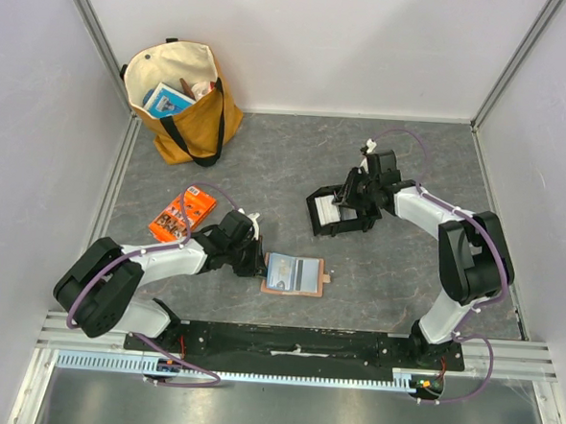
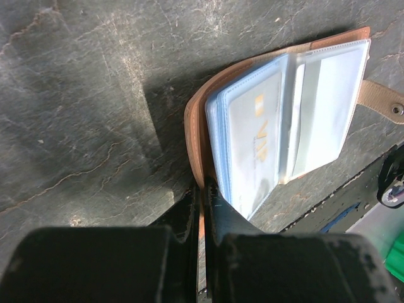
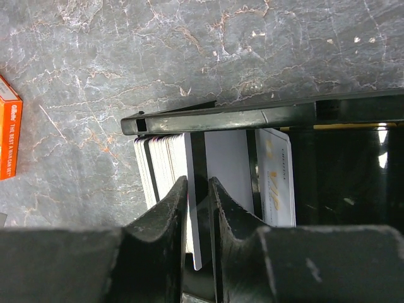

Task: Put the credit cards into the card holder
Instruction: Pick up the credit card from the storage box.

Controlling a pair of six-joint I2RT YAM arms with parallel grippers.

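Note:
The card holder (image 1: 295, 273) lies open near the table's front edge, with its brown cover and its pale blue sleeves (image 2: 265, 126) facing up. My left gripper (image 1: 258, 259) (image 2: 203, 189) is shut on the left edge of the brown cover. The credit cards (image 3: 161, 164) stand on edge as a stack inside a black tray (image 1: 333, 215) (image 3: 252, 117). My right gripper (image 1: 347, 199) (image 3: 199, 186) reaches down into the tray. Its jaws are narrowly open around the outermost white card (image 3: 196, 246): the left finger lies against the card, and a slim gap remains at the right finger. A card with gold print (image 3: 278, 177) rests further right.
An orange printed packet (image 1: 182, 215) (image 3: 9, 136) lies left of centre, beside the left arm. A tan tote bag (image 1: 184, 100) with items inside stands in the back left corner. Walls close in the table on three sides. A black base rail (image 1: 294, 342) runs along the front.

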